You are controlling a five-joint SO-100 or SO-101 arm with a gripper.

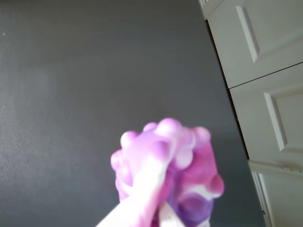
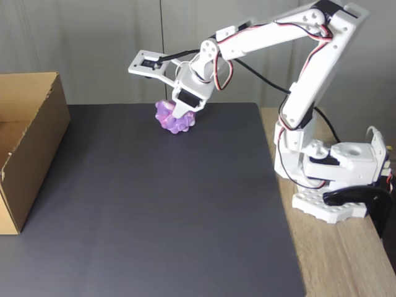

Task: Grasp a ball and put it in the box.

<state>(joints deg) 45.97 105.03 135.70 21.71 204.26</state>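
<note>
Fixed view is showing the cardboard box [image 2: 28,145] sitting at the left edge of the dark mat [image 2: 161,210], its open top facing up so that something can be dropped in. Well to the right of the box, the claw [image 2: 179,117] is clamping the knobbly purple-pink ball [image 2: 175,119] near the mat's far edge. Wrist view is showing the ball [image 1: 165,165] pinched between white fingers [image 1: 142,198], apparently held for carrying toward the box. Further right, the arm's base [image 2: 334,179] is standing on the wooden desk [image 2: 346,260].
</note>
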